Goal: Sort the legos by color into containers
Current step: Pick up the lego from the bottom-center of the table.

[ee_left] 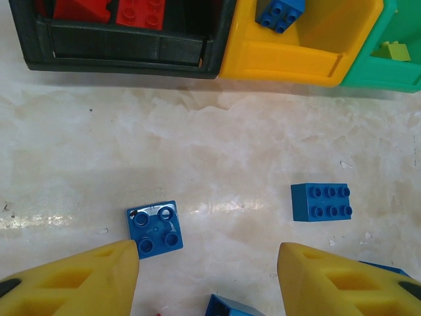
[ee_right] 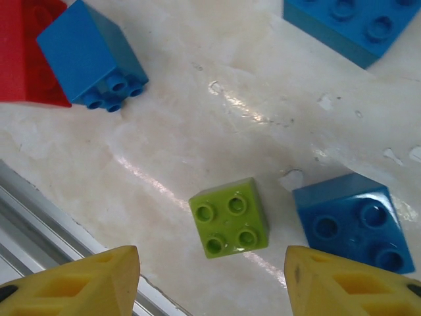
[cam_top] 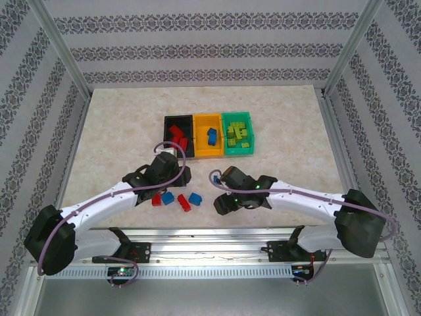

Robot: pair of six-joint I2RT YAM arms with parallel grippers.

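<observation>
Three containers stand in a row at mid-table: black [cam_top: 177, 133] with red legos, orange-yellow [cam_top: 208, 146] with blue legos, green [cam_top: 237, 149] with lime legos. Loose red [cam_top: 184, 202] and blue legos [cam_top: 195, 198] lie near the front edge. My left gripper [ee_left: 207, 280] hangs open over the table, a blue 2x2 lego [ee_left: 155, 228] just ahead of its left finger [ee_left: 85, 283] and a longer blue lego [ee_left: 321, 201] to the right. My right gripper [ee_right: 210, 283] is open above a lime 2x2 lego [ee_right: 229, 217], which lies just ahead of the gap.
A blue lego [ee_right: 355, 220] lies right beside the lime one; further blue [ee_right: 92, 56] and red legos [ee_right: 26, 52] lie farther off. The metal rail [ee_right: 39, 217] of the table's front edge runs close behind the right gripper. Patterned walls enclose the table.
</observation>
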